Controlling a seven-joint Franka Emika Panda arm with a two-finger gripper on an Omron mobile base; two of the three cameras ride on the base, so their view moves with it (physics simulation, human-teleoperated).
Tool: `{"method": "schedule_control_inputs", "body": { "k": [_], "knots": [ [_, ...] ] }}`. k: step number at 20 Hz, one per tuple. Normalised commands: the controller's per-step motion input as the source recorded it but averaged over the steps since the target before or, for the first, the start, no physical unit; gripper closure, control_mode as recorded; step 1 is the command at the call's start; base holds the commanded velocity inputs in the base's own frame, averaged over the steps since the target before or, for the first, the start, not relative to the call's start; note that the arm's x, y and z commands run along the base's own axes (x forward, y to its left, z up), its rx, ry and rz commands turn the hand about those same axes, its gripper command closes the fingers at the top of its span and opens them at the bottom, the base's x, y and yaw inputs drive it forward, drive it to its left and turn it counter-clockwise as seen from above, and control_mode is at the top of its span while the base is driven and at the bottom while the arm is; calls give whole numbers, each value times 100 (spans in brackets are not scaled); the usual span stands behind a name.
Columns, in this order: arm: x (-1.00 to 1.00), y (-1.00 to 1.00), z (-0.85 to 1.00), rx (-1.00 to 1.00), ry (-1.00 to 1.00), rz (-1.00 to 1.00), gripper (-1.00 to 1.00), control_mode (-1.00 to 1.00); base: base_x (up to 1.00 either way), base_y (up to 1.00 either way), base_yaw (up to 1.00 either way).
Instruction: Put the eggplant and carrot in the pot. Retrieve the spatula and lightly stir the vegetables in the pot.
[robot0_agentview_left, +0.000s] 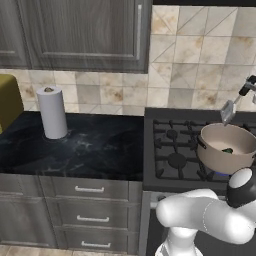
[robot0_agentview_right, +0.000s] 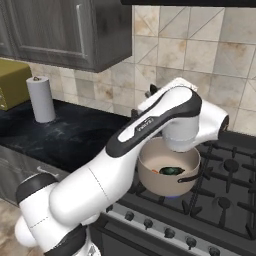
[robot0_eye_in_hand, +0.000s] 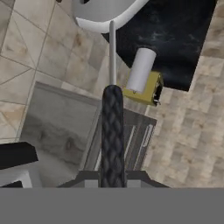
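Note:
The tan pot sits on the stove's middle burner, also seen from the other side as the pot. Inside it lie the dark eggplant with its green tip and a sliver of orange carrot. My gripper is shut on the spatula's dark braided handle. The thin shaft runs away from the hand to the pale head. From the left base, the spatula head hangs tilted above the pot's far rim, with the handle rising right toward the frame edge. In the right base view my arm hides the hand.
A paper towel roll stands on the black counter, with a yellow appliance at the far left. The gas stove has raised grates. Grey upper cabinets hang above the counter, and a tiled wall stands behind.

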Motion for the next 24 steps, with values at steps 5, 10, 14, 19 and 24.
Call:
{"method": "schedule_control_inputs", "body": {
  "k": [5,10,14,19,24],
  "knots": [
    [22,-43,-42,0,24,-22,100,-100,0,0,0],
    [30,-13,-44,0,23,-18,100,-100,0,0,0],
    [40,0,-41,0,2,-9,100,-100,0,0,0],
    [29,-10,-40,7,10,-8,100,-100,0,0,0],
    [18,-16,-41,4,11,-9,100,-100,0,0,0]
  ]
}}
